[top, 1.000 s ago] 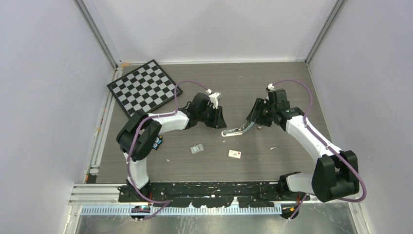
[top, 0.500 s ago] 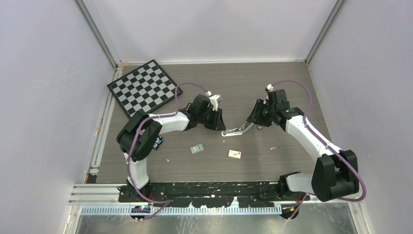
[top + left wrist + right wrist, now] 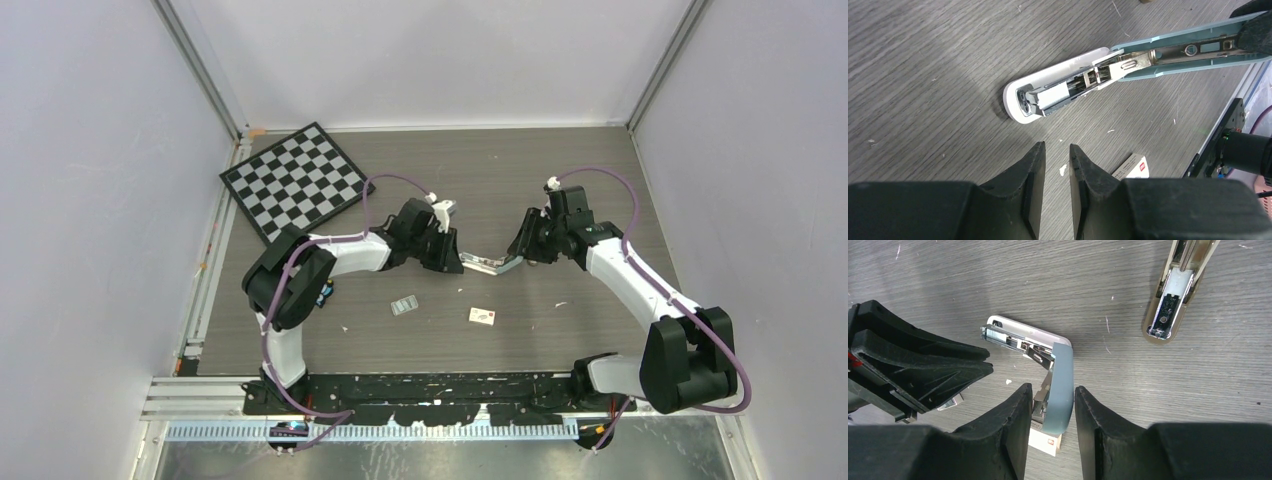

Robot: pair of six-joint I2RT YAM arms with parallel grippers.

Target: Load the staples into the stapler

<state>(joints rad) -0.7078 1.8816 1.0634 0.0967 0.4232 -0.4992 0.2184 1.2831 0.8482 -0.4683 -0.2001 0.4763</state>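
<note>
The stapler lies open at the table's middle, its white base and silver channel flat on the wood. Its pale teal top is swung up. My right gripper is closing on that teal top, also seen at the right of the left wrist view. My left gripper has its fingers a narrow gap apart and empty, its tips just short of the base's front end. In the top view it is left of the stapler and the right gripper is on the right. The staples lie loose nearer the arms.
A small white box with a red mark lies in front of the stapler, also under my right fingers. A second, tan stapler lies open beyond the stapler. A checkerboard is at the back left. A black-and-blue gadget sits by the left arm.
My left gripper has moved slightly nearer, close up to the stapler's front end. The right gripper is closing on the teal top, shifted slightly.
</note>
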